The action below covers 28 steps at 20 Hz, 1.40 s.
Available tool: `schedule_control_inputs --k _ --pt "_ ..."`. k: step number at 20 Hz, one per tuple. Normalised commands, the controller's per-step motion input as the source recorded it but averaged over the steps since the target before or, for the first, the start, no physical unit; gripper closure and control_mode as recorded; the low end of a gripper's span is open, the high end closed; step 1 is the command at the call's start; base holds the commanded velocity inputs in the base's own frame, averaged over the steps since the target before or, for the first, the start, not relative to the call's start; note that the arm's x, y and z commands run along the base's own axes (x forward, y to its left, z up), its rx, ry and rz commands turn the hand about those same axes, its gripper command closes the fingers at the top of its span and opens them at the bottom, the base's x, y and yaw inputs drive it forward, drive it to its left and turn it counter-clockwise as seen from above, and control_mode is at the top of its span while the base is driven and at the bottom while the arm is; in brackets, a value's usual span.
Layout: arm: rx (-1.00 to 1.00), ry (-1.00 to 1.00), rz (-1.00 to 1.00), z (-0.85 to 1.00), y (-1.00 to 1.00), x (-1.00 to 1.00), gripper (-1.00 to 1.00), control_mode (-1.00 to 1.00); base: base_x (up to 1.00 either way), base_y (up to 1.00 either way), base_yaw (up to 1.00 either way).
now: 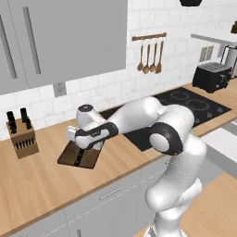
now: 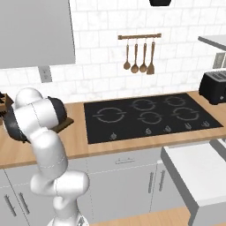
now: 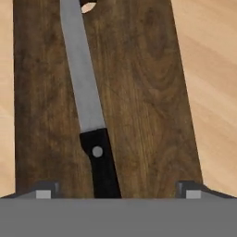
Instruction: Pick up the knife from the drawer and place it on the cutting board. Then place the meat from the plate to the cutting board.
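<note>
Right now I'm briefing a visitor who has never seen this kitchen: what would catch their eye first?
Likely the white arm bent low over the counter, its gripper open above the cutting board. Next, the knife lying flat along that dark board, black handle toward the hand. Then the black cooktop set into the counter.

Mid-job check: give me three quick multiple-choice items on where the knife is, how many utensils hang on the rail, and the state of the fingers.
1. The knife lies:
A. on the cutting board
B. on the cooktop
C. in the knife block

2. Utensils on the wall rail:
A. two
B. four
C. six

3. The gripper fingers are:
A. shut on the knife
B. open, clear of the handle
C. shut on nothing

Key: 1 A, blade and handle rest flat on the dark wood; 2 B, four hang there; 3 B, the tips stand wide either side.
</note>
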Motion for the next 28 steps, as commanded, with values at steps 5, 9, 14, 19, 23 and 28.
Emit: schedule_control_inputs --k 5,9,14,19,23,28 --pt "0.11 -0.12 -0.1 0.58 -0.77 -0.75 -1.0 -1.0 0.0 0.0 0.0" --pt "0.1 -0.02 -0.12 0.56 -0.89 -0.61 -1.0 -1.0 0.0 0.0 0.0" --pt "0.04 0.0 -0.08 0.51 -0.96 -0.73 -1.0 -1.0 0.0 0.0 0.0" --pt "0.0 0.0 -0.05 0.29 -0.8 -1.0 -1.0 -1.0 0.0 0.0 0.0" --pt "-0.13 0.0 0.0 0.48 -0.72 -0.78 -1.0 -1.0 0.0 0.0 0.0" --pt "-0.28 -0.01 0.02 0.58 -0.59 -0.21 -1.0 -1.0 0.0 0.0 0.0"
